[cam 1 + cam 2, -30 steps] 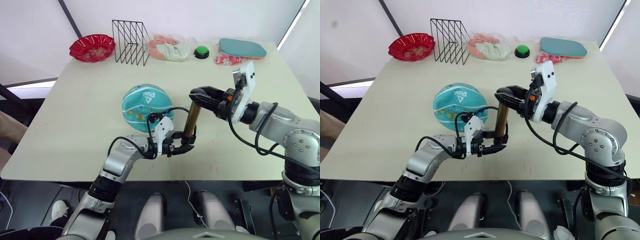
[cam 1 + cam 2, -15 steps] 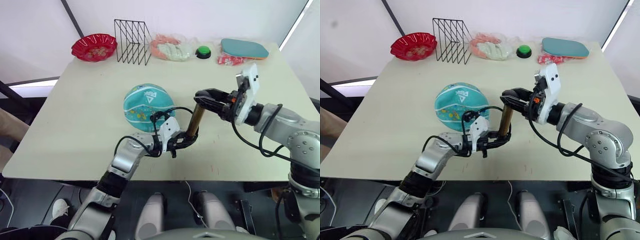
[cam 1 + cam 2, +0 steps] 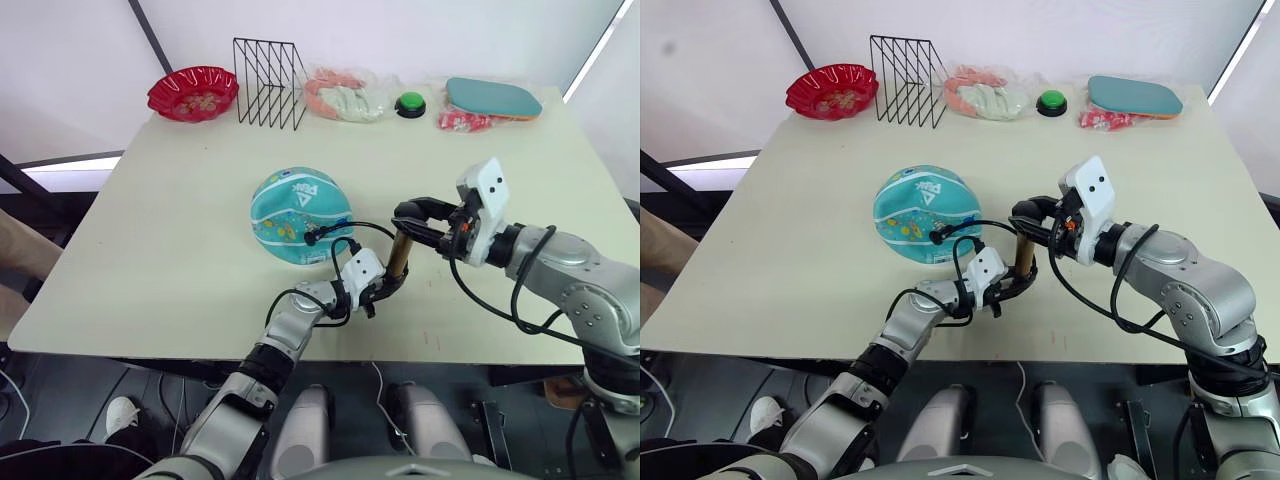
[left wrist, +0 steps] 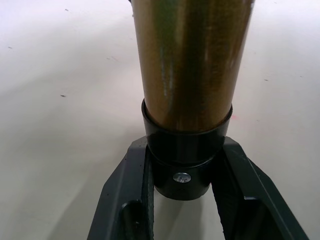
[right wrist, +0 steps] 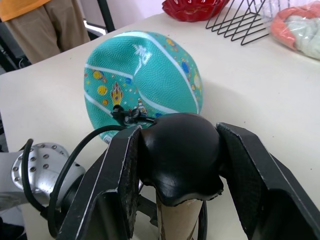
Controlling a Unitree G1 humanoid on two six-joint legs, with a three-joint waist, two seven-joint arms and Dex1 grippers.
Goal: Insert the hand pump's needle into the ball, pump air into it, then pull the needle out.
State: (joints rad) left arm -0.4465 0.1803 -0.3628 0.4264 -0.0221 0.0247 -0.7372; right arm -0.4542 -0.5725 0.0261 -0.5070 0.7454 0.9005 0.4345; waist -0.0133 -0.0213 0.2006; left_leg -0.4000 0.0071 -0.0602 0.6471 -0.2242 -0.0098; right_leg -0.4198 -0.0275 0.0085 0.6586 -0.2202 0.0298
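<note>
The ball was teal with white wavy lines and small colourful cartoon prints, the hand pump had a gold-bronze barrel with black ends, and the bowl was red.

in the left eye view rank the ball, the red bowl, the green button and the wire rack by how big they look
1. ball, largest, though it sits nearer the camera
2. red bowl and wire rack, too alike to rank
3. green button, clearly smallest
</note>
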